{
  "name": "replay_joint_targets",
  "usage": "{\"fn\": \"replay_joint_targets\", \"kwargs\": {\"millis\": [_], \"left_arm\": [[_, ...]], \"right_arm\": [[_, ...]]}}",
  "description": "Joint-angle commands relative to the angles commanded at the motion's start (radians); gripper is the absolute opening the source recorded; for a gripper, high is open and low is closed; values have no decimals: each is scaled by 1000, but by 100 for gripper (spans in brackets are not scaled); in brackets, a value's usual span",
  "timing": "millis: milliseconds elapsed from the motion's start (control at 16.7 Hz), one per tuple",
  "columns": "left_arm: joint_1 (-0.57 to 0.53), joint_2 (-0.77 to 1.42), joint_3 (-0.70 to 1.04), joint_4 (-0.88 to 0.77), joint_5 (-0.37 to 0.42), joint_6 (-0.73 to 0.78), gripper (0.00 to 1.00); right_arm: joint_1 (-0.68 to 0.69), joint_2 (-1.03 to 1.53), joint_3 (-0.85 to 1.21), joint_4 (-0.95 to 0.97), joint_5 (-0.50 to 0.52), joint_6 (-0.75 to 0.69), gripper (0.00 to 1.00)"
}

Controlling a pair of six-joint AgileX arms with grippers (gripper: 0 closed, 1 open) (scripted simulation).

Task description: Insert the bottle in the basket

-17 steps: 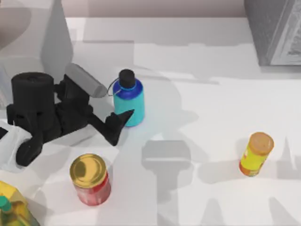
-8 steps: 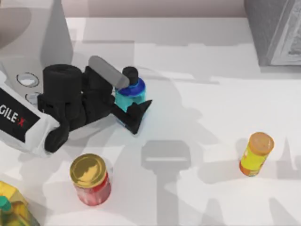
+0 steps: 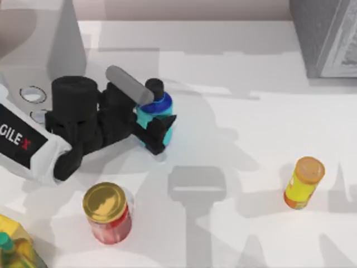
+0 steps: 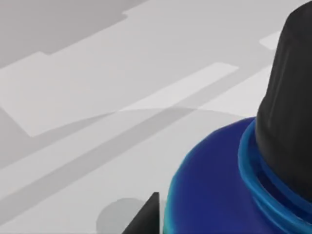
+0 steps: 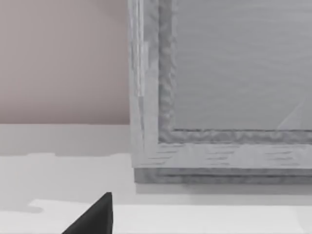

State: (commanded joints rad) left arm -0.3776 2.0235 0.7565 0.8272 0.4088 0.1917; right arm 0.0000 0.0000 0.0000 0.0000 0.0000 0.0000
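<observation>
The bottle (image 3: 160, 105), cyan with a dark blue shoulder and black cap, stands upright left of the table's middle. My left gripper (image 3: 152, 117) reaches in from the left and is shut on its cyan body, one finger on the far side and one on the near side. In the left wrist view the bottle's blue shoulder (image 4: 219, 195) and black cap (image 4: 292, 97) are very close. The grey basket (image 3: 329, 39) stands at the far right corner. Its woven wall (image 5: 219, 87) rises in front of my right gripper (image 5: 95, 217) in the right wrist view.
A red jar with a gold lid (image 3: 107, 212) stands near the front, just below my left arm. A yellow bottle with an orange cap (image 3: 303, 182) stands at the right. A yellow container (image 3: 14, 245) sits in the front left corner.
My left gripper moved right from beside the bottle until its fingers stood around it. In the last half second the near finger pressed in against the body.
</observation>
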Motion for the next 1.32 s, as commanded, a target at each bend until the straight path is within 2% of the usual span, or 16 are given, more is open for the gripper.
{"fn": "replay_joint_targets", "kwargs": {"millis": [360, 1020, 1320], "left_arm": [[0, 0, 0, 0, 0, 0, 2], [2, -20, 8, -11, 9, 7, 0], [64, -146, 10, -218, 116, 128, 0]], "right_arm": [[0, 0, 0, 0, 0, 0, 100], [0, 0, 0, 0, 0, 0, 100], [0, 0, 0, 0, 0, 0, 100]]}}
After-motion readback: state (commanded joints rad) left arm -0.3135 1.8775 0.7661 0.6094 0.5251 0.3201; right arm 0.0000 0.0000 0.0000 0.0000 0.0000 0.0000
